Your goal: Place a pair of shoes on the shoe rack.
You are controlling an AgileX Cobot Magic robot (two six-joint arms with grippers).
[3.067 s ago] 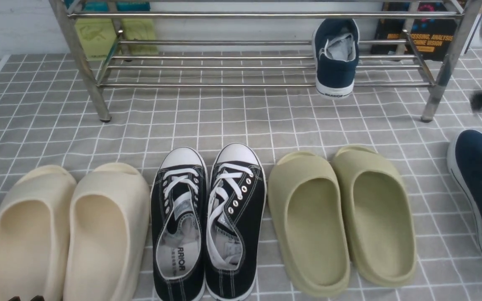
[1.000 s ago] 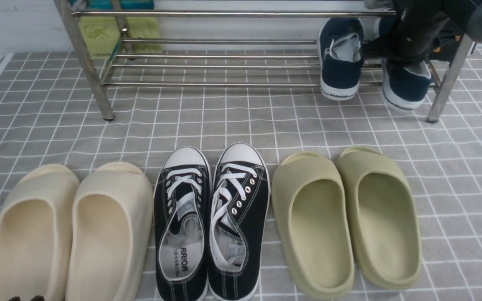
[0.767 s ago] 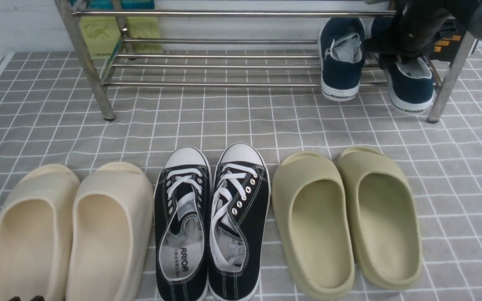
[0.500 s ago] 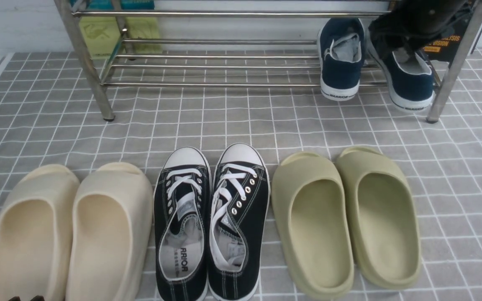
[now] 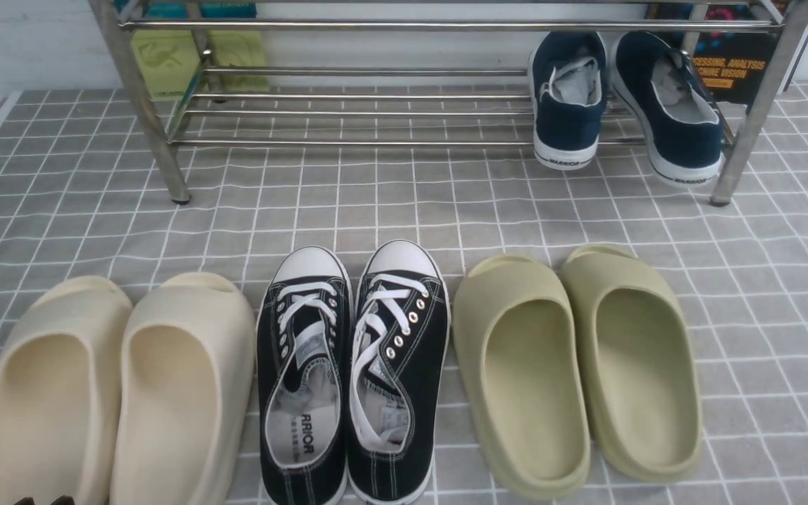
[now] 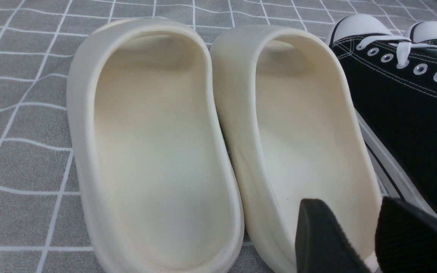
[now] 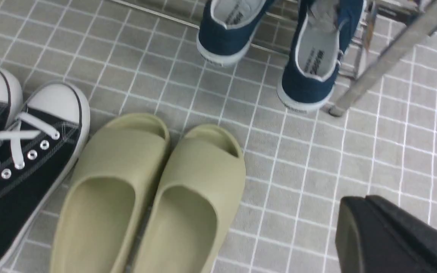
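Two navy-blue slip-on shoes stand side by side on the lower bars of the silver shoe rack (image 5: pixel 376 26), at its right end: one (image 5: pixel 569 98) straight, the other (image 5: pixel 677 119) angled, its heel over the front bar near the right leg. Both also show in the right wrist view, the straight one (image 7: pixel 226 34) and the angled one (image 7: pixel 317 60). My right gripper (image 7: pixel 366 199) is shut and empty, above the grey tiled mat and well back from the rack. My left gripper (image 6: pixel 351 204) is slightly open and empty, over a cream slipper (image 6: pixel 305 125).
In a front row on the tiled mat (image 5: pixel 404 203) lie a cream slipper pair (image 5: pixel 116 393), black lace-up sneakers (image 5: pixel 351 372) and an olive slipper pair (image 5: pixel 576 365). Green boxes (image 5: pixel 193 56) and a dark book (image 5: pixel 726 63) stand behind the rack.
The right arm has drawn back from the rack and out of the front view. The second navy shoe, earlier under the gripper, now rests free on the lower bars beside the first.
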